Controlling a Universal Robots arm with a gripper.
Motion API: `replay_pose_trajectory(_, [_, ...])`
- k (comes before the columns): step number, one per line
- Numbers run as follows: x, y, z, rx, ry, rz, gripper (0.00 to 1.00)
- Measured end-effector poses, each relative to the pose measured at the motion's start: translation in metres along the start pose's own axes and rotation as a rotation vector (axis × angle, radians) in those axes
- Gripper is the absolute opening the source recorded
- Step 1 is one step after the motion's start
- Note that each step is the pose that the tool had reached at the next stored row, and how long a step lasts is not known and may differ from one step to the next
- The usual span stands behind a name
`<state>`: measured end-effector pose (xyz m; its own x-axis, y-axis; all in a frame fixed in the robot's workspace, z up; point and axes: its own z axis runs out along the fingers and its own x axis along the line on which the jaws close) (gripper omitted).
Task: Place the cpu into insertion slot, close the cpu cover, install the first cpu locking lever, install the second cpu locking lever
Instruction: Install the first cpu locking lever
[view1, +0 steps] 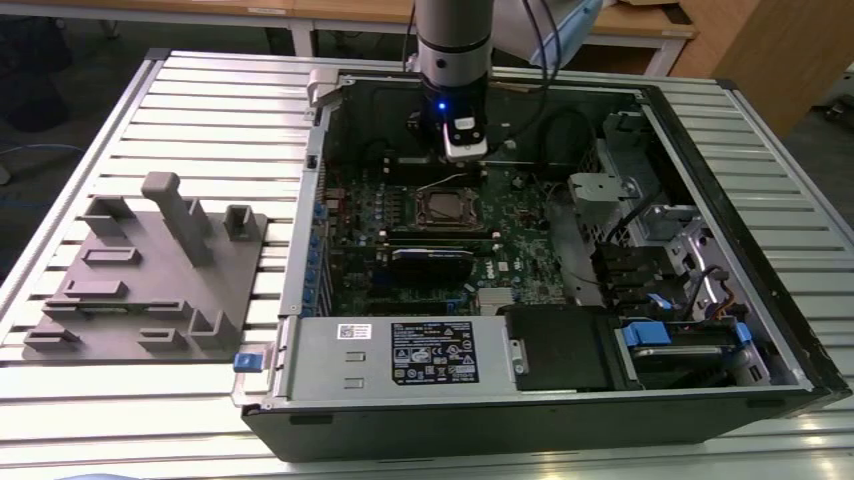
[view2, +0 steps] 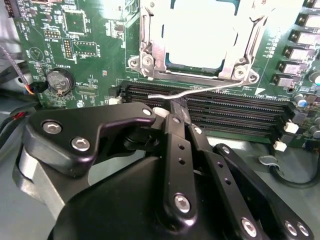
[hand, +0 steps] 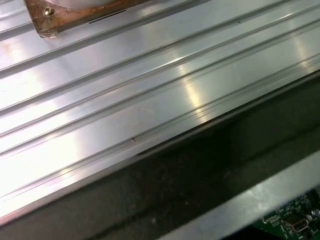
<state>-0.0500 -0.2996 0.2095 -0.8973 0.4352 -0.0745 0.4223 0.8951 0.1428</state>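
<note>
In the second wrist view the gripper (view2: 176, 112) is pressed together on a thin locking lever (view2: 200, 91) — just in front of the cpu cover (view2: 150, 47), which lies shut over the cpu (view2: 200, 32). Judged step: levers. Next calls for swinging the wire under its catch.

An open black computer case (view1: 747, 330) lies on a ribbed aluminium table (view1: 227, 90), its green motherboard (view1: 367, 250) exposed. At the near side sits a silver power supply (view1: 400, 355) with a label. A grey moulded fixture tray (view1: 147, 280) rests on the table at the exterior view's left. In the second wrist view, a coin battery (view2: 59, 81) sits left of long black memory slots (view2: 230, 112).
</note>
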Motion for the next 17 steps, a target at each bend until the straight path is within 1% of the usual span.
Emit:
replay_pose_trajectory(5, [-0.0004, 0.0007, -0.0050, -0.0001, 0.0000, 0.000, 0.11])
replay_pose_trajectory(11, [-0.0004, 0.0009, -0.0055, 0.0000, 0.0000, 0.000, 0.11])
replay_pose_trajectory(17, [0.0033, 0.0033, -0.0054, -0.0001, 0.0001, 0.000, 0.11])
